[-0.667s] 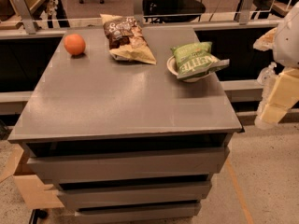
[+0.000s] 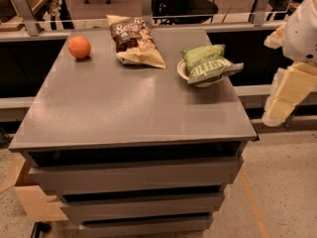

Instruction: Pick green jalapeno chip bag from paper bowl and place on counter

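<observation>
The green chip bag (image 2: 210, 66) is lying in the bowl (image 2: 182, 72) near the counter's (image 2: 124, 108) right edge. The gripper (image 2: 285, 95) is hanging beyond that edge, and I cannot tell its grip.

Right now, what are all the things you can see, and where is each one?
counter: one, grey, middle of view
orange: one, orange, counter's far left corner
brown chip bag: one, brown and tan, far middle of counter
green jalapeno chip bag: one, green, lying in the paper bowl
paper bowl: one, white, counter's far right side
drawer tiers: three, grey, under the counter
cardboard box: one, tan, floor at lower left
arm: one, white, right edge of view
hand: one, cream, beside the counter's right edge, touching nothing
</observation>
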Motion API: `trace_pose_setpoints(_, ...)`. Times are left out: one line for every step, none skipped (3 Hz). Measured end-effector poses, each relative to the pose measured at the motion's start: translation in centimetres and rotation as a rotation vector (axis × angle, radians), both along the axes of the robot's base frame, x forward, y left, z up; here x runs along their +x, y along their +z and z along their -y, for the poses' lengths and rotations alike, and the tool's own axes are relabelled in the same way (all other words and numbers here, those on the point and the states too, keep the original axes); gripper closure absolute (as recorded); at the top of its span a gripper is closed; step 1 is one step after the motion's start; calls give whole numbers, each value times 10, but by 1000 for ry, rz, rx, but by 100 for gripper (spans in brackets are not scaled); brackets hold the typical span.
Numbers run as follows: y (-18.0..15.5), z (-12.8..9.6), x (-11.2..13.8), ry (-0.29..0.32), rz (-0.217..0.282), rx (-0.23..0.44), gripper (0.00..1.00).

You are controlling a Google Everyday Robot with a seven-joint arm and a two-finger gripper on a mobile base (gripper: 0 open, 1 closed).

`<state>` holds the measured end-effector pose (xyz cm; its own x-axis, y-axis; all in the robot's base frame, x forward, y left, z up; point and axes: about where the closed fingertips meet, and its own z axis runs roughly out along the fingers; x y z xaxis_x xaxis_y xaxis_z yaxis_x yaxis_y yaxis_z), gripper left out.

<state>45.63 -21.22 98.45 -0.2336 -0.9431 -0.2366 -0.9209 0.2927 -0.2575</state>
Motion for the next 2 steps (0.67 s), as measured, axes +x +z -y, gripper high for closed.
trace_pose_setpoints(-3,-6,45,-39,-15,32,0)
trace_pose_setpoints(-13,-19,89,-76,-20,27,0)
